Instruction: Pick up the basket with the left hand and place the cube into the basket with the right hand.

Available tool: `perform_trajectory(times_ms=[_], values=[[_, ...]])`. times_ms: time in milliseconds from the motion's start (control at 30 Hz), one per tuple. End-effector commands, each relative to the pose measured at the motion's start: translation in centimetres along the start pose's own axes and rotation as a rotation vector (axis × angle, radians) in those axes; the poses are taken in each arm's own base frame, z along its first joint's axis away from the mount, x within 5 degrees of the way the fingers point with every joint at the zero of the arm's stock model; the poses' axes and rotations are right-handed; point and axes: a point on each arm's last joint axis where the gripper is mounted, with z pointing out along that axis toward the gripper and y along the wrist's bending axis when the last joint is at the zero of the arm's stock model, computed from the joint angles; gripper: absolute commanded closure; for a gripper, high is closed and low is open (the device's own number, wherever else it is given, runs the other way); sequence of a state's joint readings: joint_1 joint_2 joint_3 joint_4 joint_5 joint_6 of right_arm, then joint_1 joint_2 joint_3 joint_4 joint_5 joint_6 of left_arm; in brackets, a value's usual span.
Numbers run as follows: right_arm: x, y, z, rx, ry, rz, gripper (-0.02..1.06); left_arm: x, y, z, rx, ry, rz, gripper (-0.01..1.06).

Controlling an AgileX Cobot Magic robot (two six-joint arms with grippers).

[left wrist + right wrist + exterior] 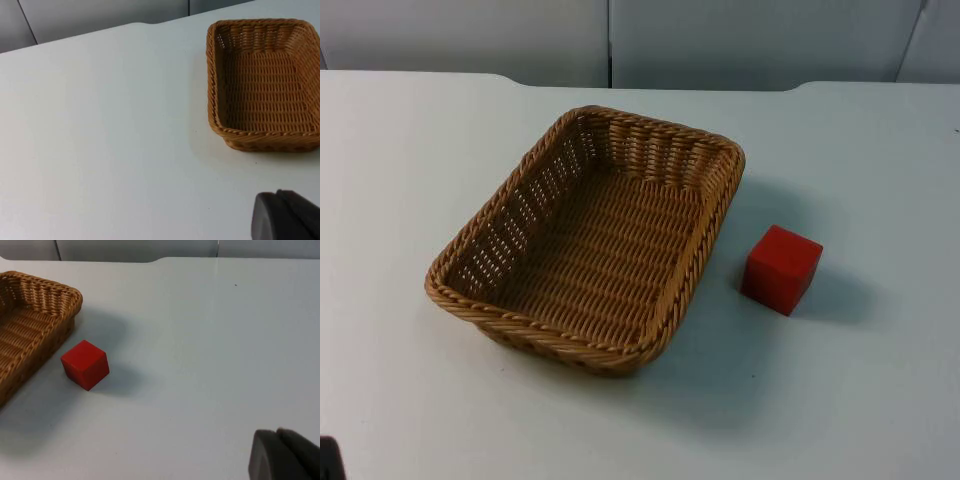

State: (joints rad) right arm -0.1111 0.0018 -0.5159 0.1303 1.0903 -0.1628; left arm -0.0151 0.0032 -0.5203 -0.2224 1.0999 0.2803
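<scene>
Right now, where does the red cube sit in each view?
Top view: the red cube lies on the table, just right of the basket.
Left wrist view: basket rim, no cube.
Right wrist view: cube beside the basket's corner.
Shared landmark: the basket.

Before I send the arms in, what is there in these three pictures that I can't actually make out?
- Left gripper: cut off by the edge of the left wrist view, so open or shut is unclear.
- Right gripper: likewise in the right wrist view.
- Basket: far outer side hidden by its own rim in the top view.
- Cube: underside and far faces hidden by itself.
</scene>
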Motion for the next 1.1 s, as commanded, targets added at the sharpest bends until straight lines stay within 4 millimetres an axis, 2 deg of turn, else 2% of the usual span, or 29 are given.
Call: perform_trajectory(times_ms=[0, 100, 167, 233, 300, 333, 433, 467, 533, 600, 633, 700, 767, 800, 833, 867, 900, 933, 967, 1067], values=[[0.0, 0.0, 0.1, -0.007, -0.003, 0.003, 1.02, 0.0, -0.1, 0.1, 0.010, -0.007, -0.006, 1.05], [0.0, 0.0, 0.1, -0.007, -0.003, 0.003, 1.02, -0.4, -0.2, -0.1, 0.032, -0.048, -0.109, 1.05], [0.0, 0.0, 0.1, -0.007, -0.003, 0.003, 1.02, -2.8, -1.0, -0.5, 0.158, -0.137, -0.225, 1.05], [0.0, 0.0, 0.1, -0.007, -0.003, 0.003, 1.02, -5.8, -1.4, 0.7, 0.289, -0.114, -0.213, 1.05], [0.0, 0.0, 0.1, -0.007, -0.003, 0.003, 1.02, -6.5, -1.3, 1.2, 0.309, -0.087, -0.194, 1.05], [0.0, 0.0, 0.1, -0.007, -0.003, 0.003, 1.02, -8.5, -1.2, 2.6, 0.381, 0.004, -0.161, 1.05], [0.0, 0.0, 0.1, -0.007, -0.003, 0.003, 1.02, -11.9, -0.4, 7.1, 0.505, 0.202, -0.150, 1.04], [0.0, 0.0, 0.1, -0.007, -0.003, 0.003, 1.02, -11.9, -0.4, 7.1, 0.505, 0.202, -0.150, 1.04], [0.0, 0.0, 0.1, -0.007, -0.003, 0.003, 1.02, -13.9, 0.2, 10.9, 0.591, 0.266, -0.154, 0.96], [0.0, 0.0, 0.1, -0.007, -0.003, 0.003, 1.02, -15.4, 0.6, 14.5, 0.683, 0.295, -0.162, 0.82], [0.0, 0.0, 0.1, -0.007, -0.003, 0.003, 1.02, -15.4, 0.6, 14.5, 0.683, 0.295, -0.162, 0.82], [0.0, 0.0, 0.1, -0.007, -0.003, 0.003, 1.02, -16.0, 0.7, 18.5, 0.795, 0.341, -0.219, 0.60], [0.0, 0.0, 0.1, -0.007, -0.003, 0.003, 1.02, -16.1, 0.2, 22.2, 0.890, 0.384, -0.286, 0.44], [0.0, 0.0, 0.1, -0.007, -0.003, 0.003, 1.02, -15.6, -0.2, 24.3, 0.915, 0.422, -0.303, 0.41], [0.0, 0.0, 0.1, -0.007, -0.003, 0.003, 1.02, -15.6, -0.2, 24.3, 0.915, 0.422, -0.303, 0.41], [0.0, 0.0, 0.1, -0.007, -0.003, 0.003, 1.02, -15.4, -0.6, 26.0, 0.922, 0.449, -0.301, 0.41], [0.0, 0.0, 0.1, -0.007, -0.003, 0.003, 1.02, -14.5, -1.0, 29.1, 0.901, 0.503, -0.281, 0.41], [0.0, 0.0, 0.1, -0.007, -0.003, 0.003, 1.02, -13.7, -1.3, 31.1, 0.873, 0.542, -0.254, 0.41], [0.0, 0.0, 0.1, -0.007, -0.003, 0.003, 1.02, -13.7, -1.3, 31.1, 0.873, 0.542, -0.254, 0.41], [0.0, 0.0, 0.1, -0.007, -0.003, 0.003, 1.02, -12.3, -1.7, 36.1, 0.740, 0.651, -0.129, 0.41]])
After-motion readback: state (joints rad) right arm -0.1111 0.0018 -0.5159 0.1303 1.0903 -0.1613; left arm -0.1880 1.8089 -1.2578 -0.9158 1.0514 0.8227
